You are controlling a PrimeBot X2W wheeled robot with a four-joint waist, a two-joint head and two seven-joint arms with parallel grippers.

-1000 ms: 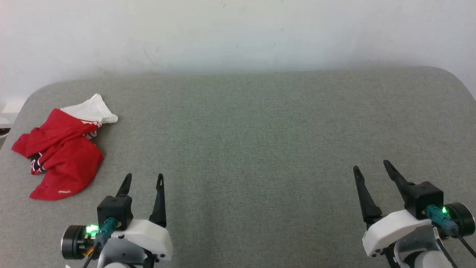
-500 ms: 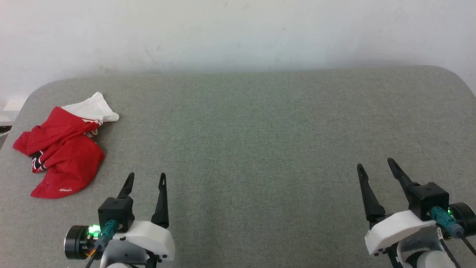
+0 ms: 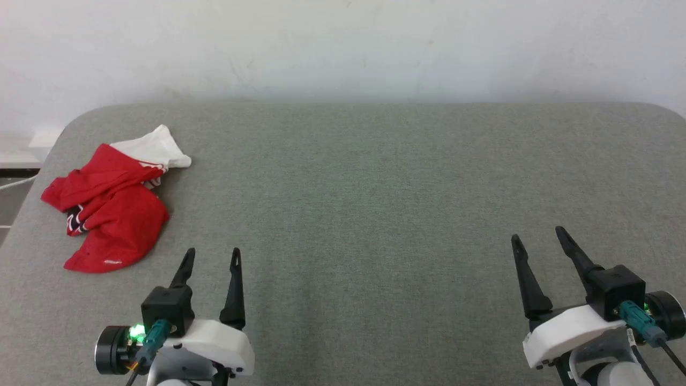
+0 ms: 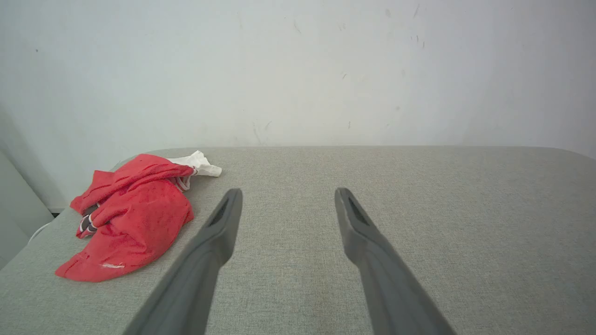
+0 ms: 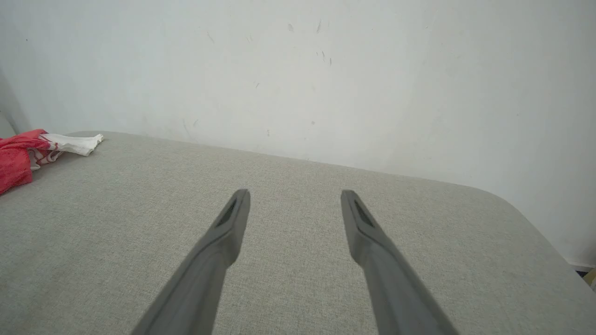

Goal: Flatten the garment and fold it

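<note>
I'm looking down on the tabletop point(image 3: 375, 187) from the head camera, while both wrist cameras are sitting low, facing the wall point(image 4: 298, 70), all three sharing the garment point(image 3: 115, 206) at far left.

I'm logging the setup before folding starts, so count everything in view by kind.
Garment: 1, crumpled, red and white
Grippers: 2, left gripper and right gripper, both open
Table: 1
Total: 4

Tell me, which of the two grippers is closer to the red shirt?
The left gripper: the crumpled shirt lies just ahead of it, to its left. The right gripper hangs far across the table.
</note>
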